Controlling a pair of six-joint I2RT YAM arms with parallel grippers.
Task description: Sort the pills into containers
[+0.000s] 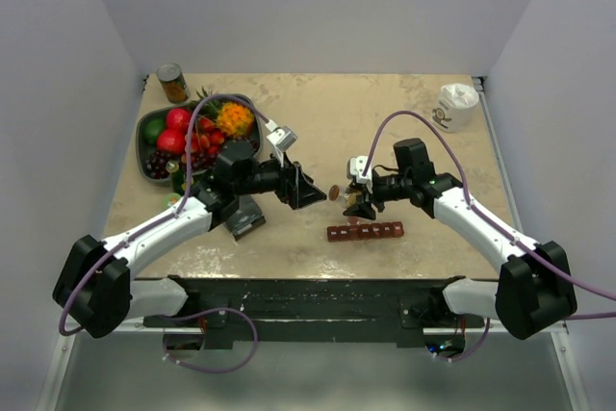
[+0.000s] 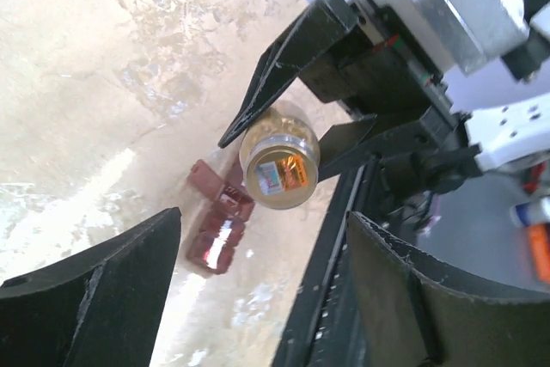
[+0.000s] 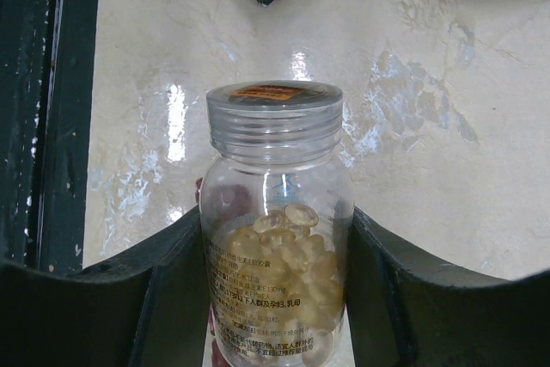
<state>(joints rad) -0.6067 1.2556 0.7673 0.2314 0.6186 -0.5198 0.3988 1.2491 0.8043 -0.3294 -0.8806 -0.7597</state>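
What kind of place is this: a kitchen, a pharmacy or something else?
Most likely a robot test cell, not a home: plain white wall panels box in a beige marbled table, two black-and-white robot arms are bolted at its near edge, and a grey-green bowl of fruit looks staged.

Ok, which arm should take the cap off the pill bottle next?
Left. The left end effector is open and faces the cap, while the right end effector is shut on the bottle.
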